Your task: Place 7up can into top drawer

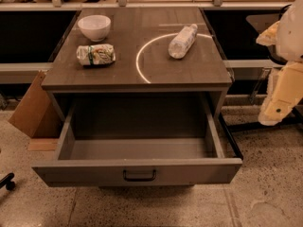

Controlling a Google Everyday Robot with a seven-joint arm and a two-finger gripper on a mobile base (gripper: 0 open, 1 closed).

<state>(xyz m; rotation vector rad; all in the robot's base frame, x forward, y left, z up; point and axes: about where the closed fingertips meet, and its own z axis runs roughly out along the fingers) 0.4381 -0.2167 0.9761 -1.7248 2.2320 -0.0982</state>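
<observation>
The 7up can [96, 54] lies on its side on the left part of the cabinet top [189, 70], just in front of the white bowl. It is silvery-white with a green band and dented sides. The top drawer [137, 150] is pulled fully out below the top, its inside empty, with a dark pull handle [139, 175] at the centre of its front panel. My gripper [277, 109] is at the frame's right edge, off the cabinet's right side, far from the can and holding nothing that I can see.
A white round bowl [94, 27] stands at the back left of the top. A clear plastic bottle [182, 41] lies at the back right. A cardboard sheet [31, 109] leans left of the cabinet. A chair caster [8, 181] shows at far left.
</observation>
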